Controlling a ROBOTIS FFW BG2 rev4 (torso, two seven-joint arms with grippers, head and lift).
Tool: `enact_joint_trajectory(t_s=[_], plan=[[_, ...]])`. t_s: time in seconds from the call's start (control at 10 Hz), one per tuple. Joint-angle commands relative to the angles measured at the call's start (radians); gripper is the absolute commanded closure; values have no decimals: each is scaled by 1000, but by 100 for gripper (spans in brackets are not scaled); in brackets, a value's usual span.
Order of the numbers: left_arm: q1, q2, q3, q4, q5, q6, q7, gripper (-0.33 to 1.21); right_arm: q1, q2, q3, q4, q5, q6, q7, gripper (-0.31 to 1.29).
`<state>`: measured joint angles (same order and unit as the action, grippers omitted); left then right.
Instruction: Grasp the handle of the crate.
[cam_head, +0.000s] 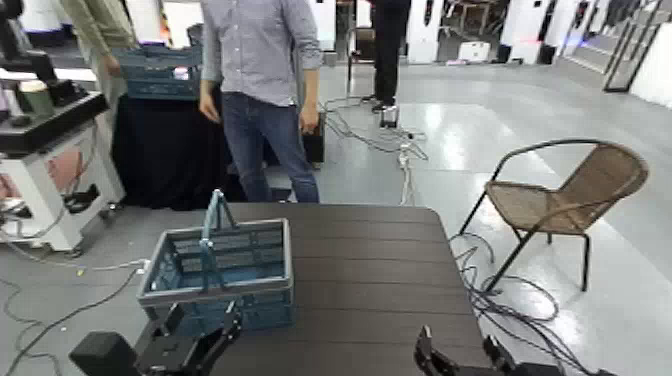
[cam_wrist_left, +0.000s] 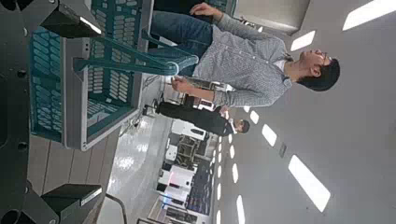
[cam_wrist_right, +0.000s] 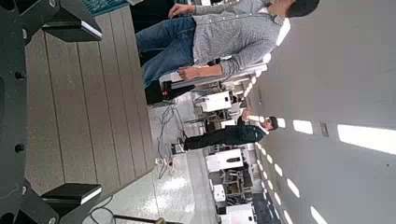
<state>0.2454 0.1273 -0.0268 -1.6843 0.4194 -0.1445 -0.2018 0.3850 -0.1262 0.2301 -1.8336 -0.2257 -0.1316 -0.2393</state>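
Dark slatted worktop (cam_head: 370, 290) occupies the near centre of the scene, set on a grey floor (cam_head: 420, 120) that carries loose black cables (cam_head: 540, 320) to the right. A wicker armchair (cam_head: 570, 195) stands to the right of the worktop, apart from it. At the far left, a white cart (cam_head: 60, 170) stands on the floor, and a second, blue crate (cam_head: 160, 75) rests on a black-draped stand (cam_head: 165, 145). A person in a checked shirt (cam_head: 262, 60) stands just beyond the worktop's far edge, arms lowered; another person in dark clothing (cam_head: 390, 50) stands farther back.

The crate (cam_head: 265, 312), blue-teal with lattice sides and a grey rim, sits upright on the left part of the worktop. Its handle (cam_head: 210, 245), a narrow light-blue loop, rises upright from the crate's middle. The left claw (cam_head: 205, 340) is at the crate's near side, below the handle and apart from it; its fingers stand wide open, with nothing between them. The right claw (cam_head: 460, 360) is over the near right part of the worktop, well apart from the crate, its fingers likewise open and empty.
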Motion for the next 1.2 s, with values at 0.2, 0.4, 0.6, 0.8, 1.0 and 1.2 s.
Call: enact_joint_trajectory(t_s=[0.2,0.4,0.6,0.8,1.0,1.2], plan=[[-64,26,48,0,79,114,-31,11,0,2,0,2,-3,0,0,15],[-114,51,87,0,121,198,-45,11,0,3,-2,2,-4,0,0,15],[-169,83,134,0,180,333,-65,11,0,3,2,2,-4,0,0,15],[-218,121,165,23,260,434,-74,11,0,3,2,2,-4,1,0,15],[-288,173,166,84,343,531,-96,11,-2,3,3,4,-6,1,0,15],[-359,221,150,176,475,597,-123,12,-5,2,6,5,-7,1,0,15]])
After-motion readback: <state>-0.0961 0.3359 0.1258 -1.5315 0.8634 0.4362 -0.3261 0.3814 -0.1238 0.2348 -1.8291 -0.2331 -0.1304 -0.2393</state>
